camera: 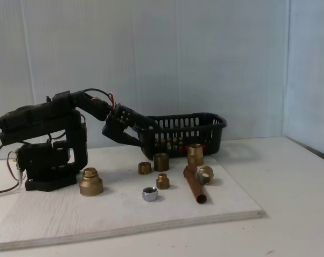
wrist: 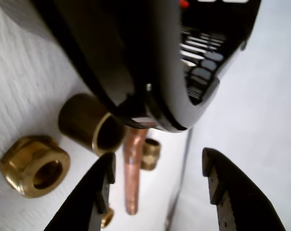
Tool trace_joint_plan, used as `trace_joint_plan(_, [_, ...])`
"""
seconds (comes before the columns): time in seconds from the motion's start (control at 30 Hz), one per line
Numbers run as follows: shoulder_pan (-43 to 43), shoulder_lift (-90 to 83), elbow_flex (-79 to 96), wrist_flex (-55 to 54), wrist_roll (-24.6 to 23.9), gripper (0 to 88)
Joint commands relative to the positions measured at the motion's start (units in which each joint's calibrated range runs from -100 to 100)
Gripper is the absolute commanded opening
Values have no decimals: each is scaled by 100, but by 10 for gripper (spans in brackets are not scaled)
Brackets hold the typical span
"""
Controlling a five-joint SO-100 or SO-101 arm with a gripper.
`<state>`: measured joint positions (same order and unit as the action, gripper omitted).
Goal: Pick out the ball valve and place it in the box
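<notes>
1. In the wrist view, the gripper (wrist: 157,190) is seen with its fingers apart and nothing between them.
2. Beyond it, a copper pipe (wrist: 134,168) and brass fittings (wrist: 34,166) lie on the board (camera: 124,214).
3. Farthest, the black basket (camera: 215,126) holds brass parts; a bit of red (wrist: 183,4) inside may be the ball valve, its direction not discernible.

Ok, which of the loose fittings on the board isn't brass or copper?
The small silver nut at the front of the board, left of the copper pipe; the others are yellow brass.
</notes>
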<state>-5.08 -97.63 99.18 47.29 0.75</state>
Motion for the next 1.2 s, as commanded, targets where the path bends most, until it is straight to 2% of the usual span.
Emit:
trace_joint_plan(0.0, [13, -102, 37, 234, 60, 193])
trace_joint_plan(0.47, [6, -93, 37, 846, 13, 193])
trace_joint_plan(0.6, [-16, -93, 37, 1199, -241, 193])
trace_joint_plan(1.17, [6, -68, 37, 1285, -292, 193])
